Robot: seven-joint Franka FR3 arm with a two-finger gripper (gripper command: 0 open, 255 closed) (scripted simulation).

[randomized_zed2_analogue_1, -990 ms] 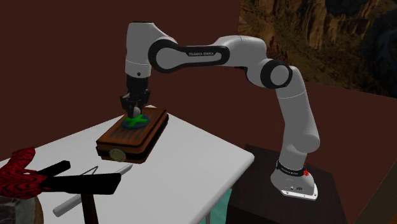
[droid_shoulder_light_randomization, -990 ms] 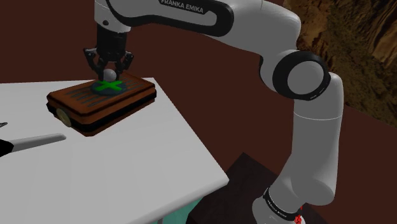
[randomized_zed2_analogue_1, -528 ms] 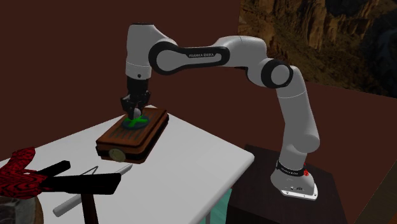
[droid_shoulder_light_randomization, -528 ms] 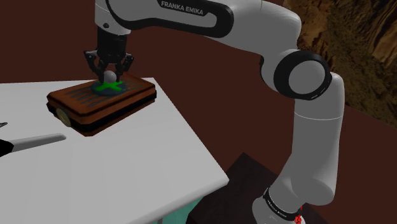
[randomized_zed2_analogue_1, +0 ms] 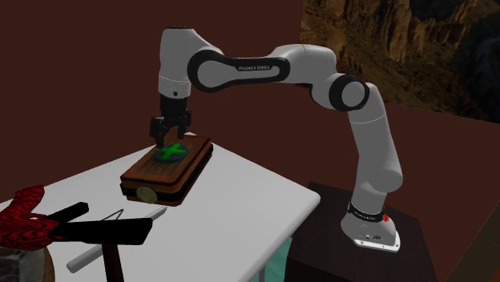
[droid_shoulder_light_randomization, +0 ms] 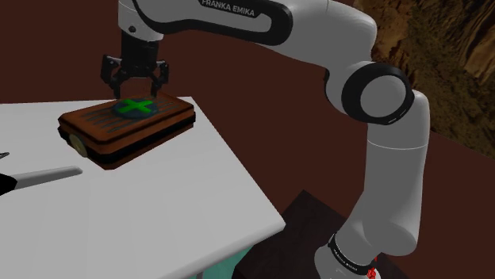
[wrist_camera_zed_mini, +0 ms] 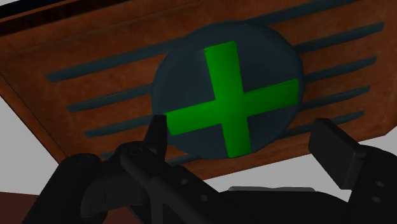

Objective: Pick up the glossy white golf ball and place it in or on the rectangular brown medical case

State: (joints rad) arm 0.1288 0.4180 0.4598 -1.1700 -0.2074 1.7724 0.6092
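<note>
Shoulder view: one brown case (droid_shoulder_light_randomization: 99, 127) is set flat on one white counter (droid_shoulder_light_randomization: 159, 214), near its far edge. One green cross (droid_shoulder_light_randomization: 134, 106) is borne on its lid. One arm (droid_shoulder_light_randomization: 317, 32) is counted. The jaws are held wide apart just above the cross.

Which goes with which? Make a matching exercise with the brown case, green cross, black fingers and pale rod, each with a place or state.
Things:
1. brown case
2. green cross
3. fingers
4. pale rod

Places or states:
A. open, above the case
B. on the case's dark round emblem
C. flat on the white table, by a corner
D. on the table near the shoulder view's left edge

Pairs: 1-C, 2-B, 3-A, 4-D.
</note>
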